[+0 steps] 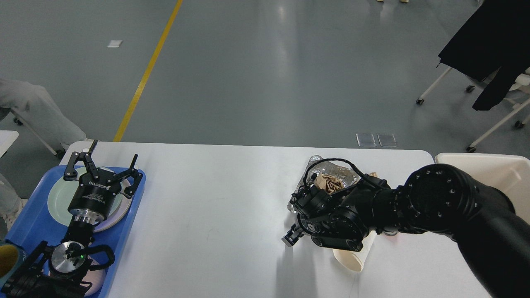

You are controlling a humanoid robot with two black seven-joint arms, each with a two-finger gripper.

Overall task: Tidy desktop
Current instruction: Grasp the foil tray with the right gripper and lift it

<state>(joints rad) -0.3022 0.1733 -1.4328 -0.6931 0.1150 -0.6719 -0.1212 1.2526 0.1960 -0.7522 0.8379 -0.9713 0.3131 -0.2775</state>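
Observation:
The white desktop (207,198) holds a crumpled foil sheet (331,169) with brown crumpled paper (330,182) on it. A white paper cup (351,260) lies on its side, half hidden under my right arm. My right gripper (290,239) hangs low over the desktop just left of the cup and in front of the foil. It is small and dark, and its fingers cannot be told apart. My left gripper (103,166) is open and empty above a pale plate (56,199).
A blue tray (25,225) at the left edge holds the plate and a cup with a yellow inside (6,260). A cream bin (492,165) stands at the table's right end. Chairs with a black coat (492,37) stand behind it.

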